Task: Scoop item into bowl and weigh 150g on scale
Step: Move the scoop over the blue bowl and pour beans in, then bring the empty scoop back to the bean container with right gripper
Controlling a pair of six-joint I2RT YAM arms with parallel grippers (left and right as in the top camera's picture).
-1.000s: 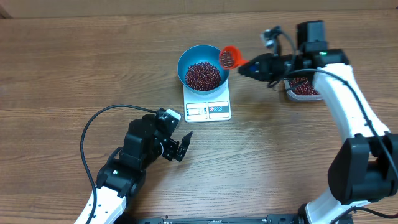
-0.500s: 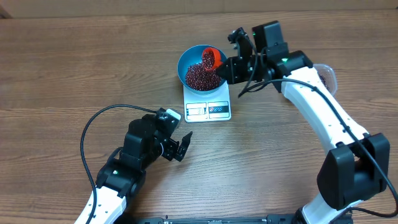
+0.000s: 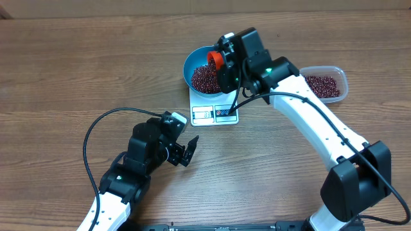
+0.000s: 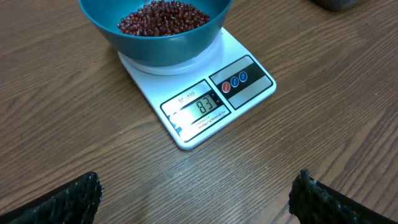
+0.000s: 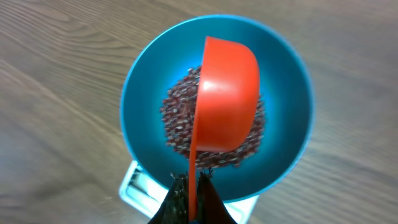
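The table point(image 3: 64, 77) is showing brown wood grain, matt and faintly streaked. The blue bowl point(image 5: 140, 93) is looking like smooth plastic with a soft sheen. The beans point(image 4: 163, 15) are glinting slightly, their dark skins smooth. The white scale point(image 4: 152, 84) is looking like hard plastic, its label panels glossier. The orange scoop point(image 5: 227, 93) is gleaming as smooth plastic. The tub point(image 3: 344, 80) is looking like thin clear plastic. The right arm point(image 3: 321, 131) is wearing a glossy white shell.

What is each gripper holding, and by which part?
The right gripper pinches the orange scoop by its handle, above the blue bowl. The left gripper is open, holding nothing.
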